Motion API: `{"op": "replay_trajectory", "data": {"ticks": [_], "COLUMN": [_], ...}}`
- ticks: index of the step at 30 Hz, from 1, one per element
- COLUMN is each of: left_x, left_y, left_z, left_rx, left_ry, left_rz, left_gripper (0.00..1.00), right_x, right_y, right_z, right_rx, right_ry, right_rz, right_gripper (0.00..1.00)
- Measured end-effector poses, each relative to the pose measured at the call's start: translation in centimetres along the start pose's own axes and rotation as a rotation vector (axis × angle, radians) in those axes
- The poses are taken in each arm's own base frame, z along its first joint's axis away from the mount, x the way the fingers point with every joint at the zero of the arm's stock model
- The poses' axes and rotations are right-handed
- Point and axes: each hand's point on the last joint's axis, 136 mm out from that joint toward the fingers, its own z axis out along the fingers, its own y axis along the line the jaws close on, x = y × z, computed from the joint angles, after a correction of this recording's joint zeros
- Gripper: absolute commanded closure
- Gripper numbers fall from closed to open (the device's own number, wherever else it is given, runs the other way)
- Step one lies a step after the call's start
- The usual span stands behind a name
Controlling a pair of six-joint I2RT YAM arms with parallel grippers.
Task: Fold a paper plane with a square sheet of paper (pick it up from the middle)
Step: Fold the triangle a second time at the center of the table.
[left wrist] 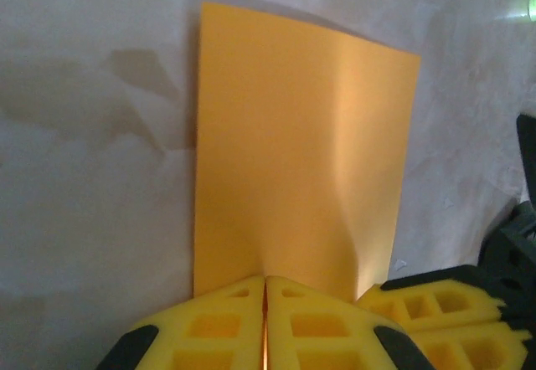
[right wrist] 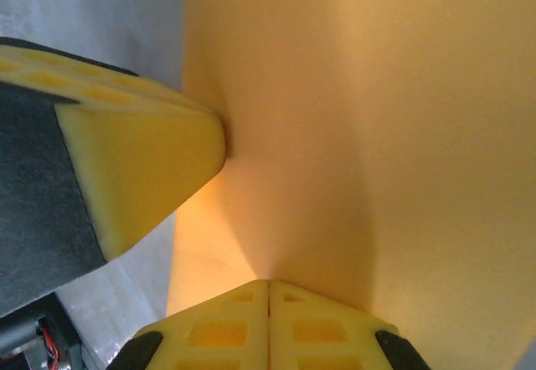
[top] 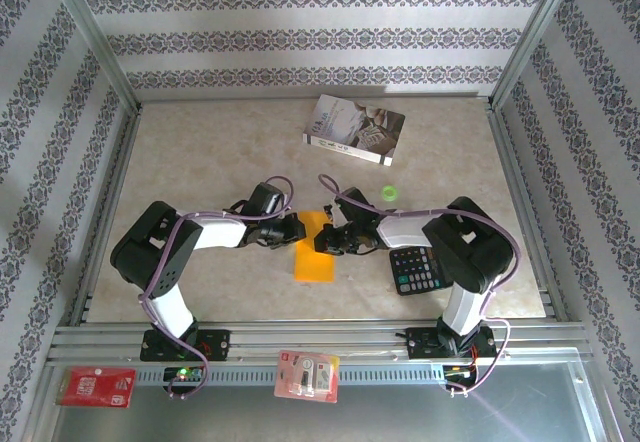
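Note:
The square sheet of paper [top: 314,260] is orange-yellow and lies mid-table between both arms, looking like a narrow rectangle from above. My left gripper [top: 299,230] is shut on the sheet's near edge [left wrist: 265,280]; the sheet [left wrist: 301,152] buckles into a soft ridge beyond the pinch. From the other side, my right gripper [top: 322,240] is also shut on the paper [right wrist: 268,283]. In the right wrist view the sheet [right wrist: 377,119] rises ahead, with the left gripper's yellow fingers [right wrist: 134,169] pressed against it. The right fingers [left wrist: 444,303] show beside the left ones. The paper plane is out of view.
A grey-white book [top: 355,129] lies at the back. A small green object [top: 389,193] sits right of centre. A black calculator [top: 420,268] lies by the right arm's base. Two packets [top: 307,375] [top: 96,386] rest on the front rail.

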Motion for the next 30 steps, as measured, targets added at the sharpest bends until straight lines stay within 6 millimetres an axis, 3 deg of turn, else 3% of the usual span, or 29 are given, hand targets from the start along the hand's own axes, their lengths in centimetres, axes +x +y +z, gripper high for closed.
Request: {"op": "replay_trajectory", "data": {"ticks": [3, 7, 11, 18, 24, 30], "left_x": [-0.8, -1.5, -1.8, -0.8, -0.1, 0.7], "left_y": [0.3, 0.0, -0.6, -1.6, -0.9, 0.3], "left_z": [-0.1, -0.2, -0.4, -2.0, -1.6, -0.4], "left_rx": [-0.015, -0.015, 0.002, 0.051, 0.032, 0.01], "left_ry": [-0.029, -0.045, -0.056, -0.05, -0.018, 0.024], "left_rz": [0.008, 0.016, 0.008, 0.0, 0.006, -0.001], "left_gripper": [0.91, 0.82, 0.77, 0.87, 0.94, 0.96], "right_x": [-1.1, -2.5, -2.9, 0.6, 3.5, 4.7], "right_y": [0.0, 0.1, 0.7, 1.9, 1.1, 0.1], "right_z": [0.1, -0.1, -1.0, -4.1, -3.6, -3.0], "right_rx": [0.001, 0.013, 0.011, 0.028, 0.099, 0.149], "right_ry": [0.005, 0.001, -0.007, -0.032, -0.016, -0.014], "right_rz": [-0.028, -0.077, -0.109, -0.104, -0.057, -0.009], "right_gripper": [0.91, 0.87, 0.81, 0.71, 0.69, 0.68]}}
